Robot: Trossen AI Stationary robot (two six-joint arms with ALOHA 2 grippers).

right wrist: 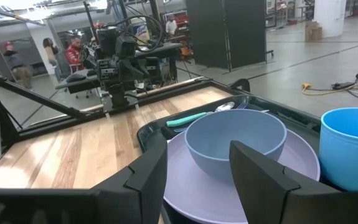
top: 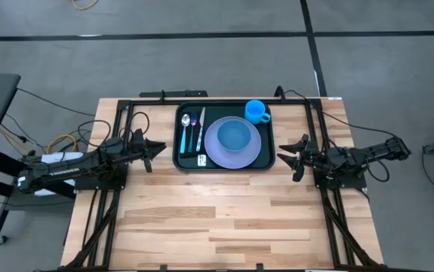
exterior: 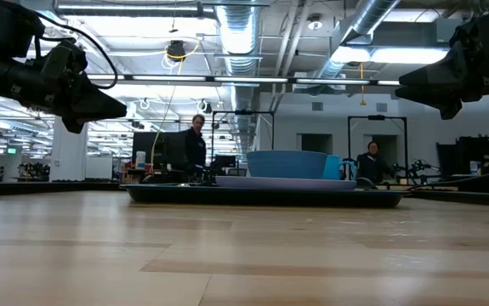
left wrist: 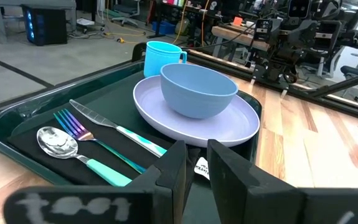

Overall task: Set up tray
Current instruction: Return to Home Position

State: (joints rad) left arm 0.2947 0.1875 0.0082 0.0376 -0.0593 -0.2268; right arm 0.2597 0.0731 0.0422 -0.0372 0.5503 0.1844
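Well, tray point(top: 185, 163) carries an unreadable white label point(top: 201, 160)

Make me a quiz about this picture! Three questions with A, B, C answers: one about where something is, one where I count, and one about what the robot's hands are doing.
1. Where is the bowl?
A. on the plate
B. on the floor
C. in a sink

2. How many pieces of cutlery lie in the tray?
A. one
B. five
C. three

3. What are the left gripper and the right gripper holding?
A. a bottle each
B. nothing
C. a sponge

Answers:
1 A: the bowl sits in the middle of the plate.
2 C: a spoon, a fork and a knife lie side by side.
3 B: both are open and empty, one at each side of the tray.
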